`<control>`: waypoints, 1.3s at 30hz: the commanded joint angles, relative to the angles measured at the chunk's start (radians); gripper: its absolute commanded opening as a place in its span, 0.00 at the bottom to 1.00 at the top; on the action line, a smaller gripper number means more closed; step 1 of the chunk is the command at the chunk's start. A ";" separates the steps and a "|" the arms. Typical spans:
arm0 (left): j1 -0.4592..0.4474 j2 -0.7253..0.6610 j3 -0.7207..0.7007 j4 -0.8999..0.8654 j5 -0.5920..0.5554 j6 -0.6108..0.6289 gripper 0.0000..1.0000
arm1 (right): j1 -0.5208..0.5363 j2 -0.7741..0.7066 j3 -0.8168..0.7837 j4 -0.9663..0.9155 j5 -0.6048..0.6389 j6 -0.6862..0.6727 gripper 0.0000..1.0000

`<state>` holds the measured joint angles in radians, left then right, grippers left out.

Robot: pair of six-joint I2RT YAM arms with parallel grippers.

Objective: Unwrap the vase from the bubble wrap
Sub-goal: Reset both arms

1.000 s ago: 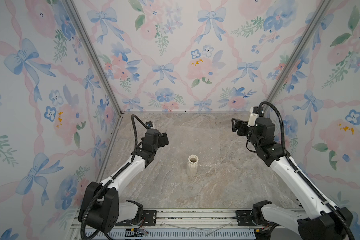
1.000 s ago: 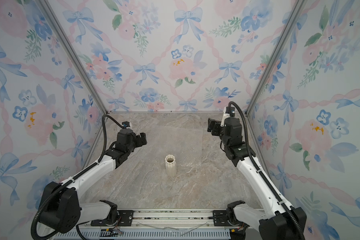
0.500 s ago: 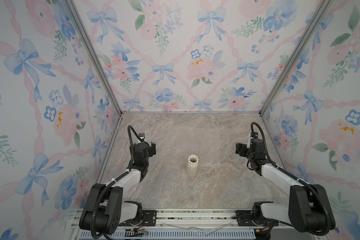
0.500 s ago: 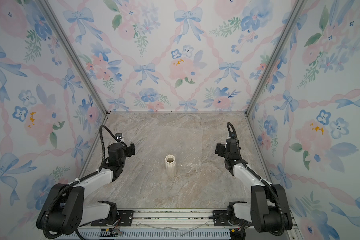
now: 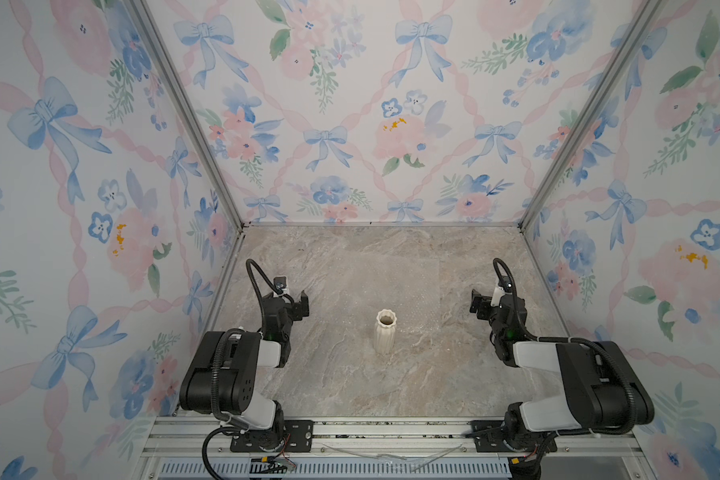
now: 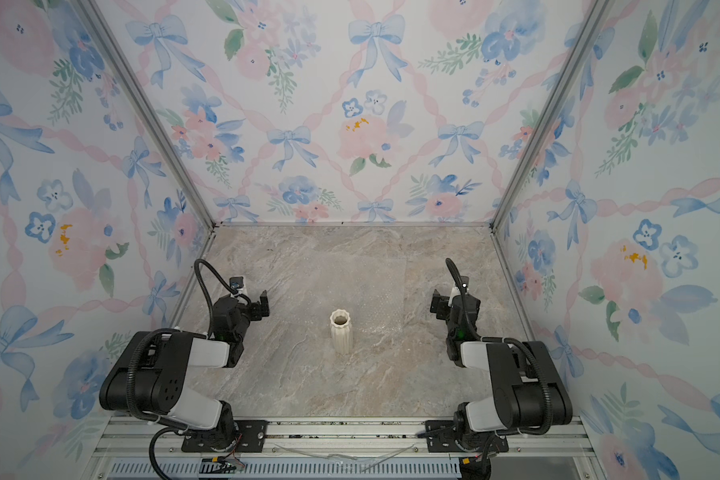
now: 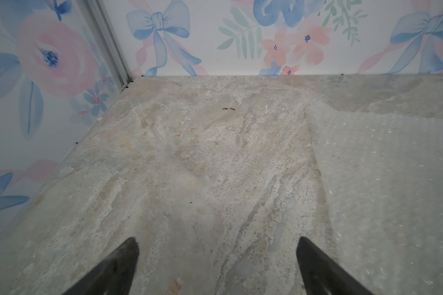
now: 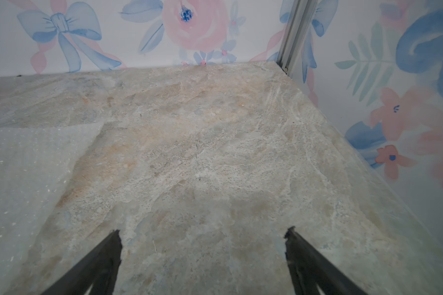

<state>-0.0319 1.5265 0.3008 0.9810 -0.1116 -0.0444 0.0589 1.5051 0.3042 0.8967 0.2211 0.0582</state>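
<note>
The ribbed cream vase [image 5: 385, 336] stands upright and bare at mid-table, with the bubble wrap [image 5: 395, 286] spread flat on the marble tabletop [image 5: 350, 382] just behind it. We judge the unwrapping done, so the care now is keeping both arms clear. The left gripper [image 7: 216, 246] and right gripper [image 8: 202, 233] flank the vase, well apart from it, jaws wide and empty.

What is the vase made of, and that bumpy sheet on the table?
The vase looks like ceramic: matte cream-white, with stiff moulded ribs and a scalloped rim. It could be another hard material. The bubble wrap is probably thin clear plastic: the table shows through it, and its small round bubbles glint.
</note>
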 commanded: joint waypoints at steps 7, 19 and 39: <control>0.002 0.028 -0.038 0.159 0.036 0.021 0.98 | 0.000 0.030 0.075 -0.001 0.030 -0.024 0.99; 0.036 0.028 -0.036 0.154 0.117 0.005 0.98 | -0.020 0.036 0.075 0.013 -0.015 -0.016 0.96; -0.019 0.022 -0.036 0.149 0.011 0.037 0.98 | 0.026 0.036 0.086 -0.010 -0.007 -0.071 0.96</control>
<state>-0.0494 1.5440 0.2550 1.1233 -0.0895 -0.0105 0.0738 1.5448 0.3740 0.8829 0.2054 0.0063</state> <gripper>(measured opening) 0.980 0.964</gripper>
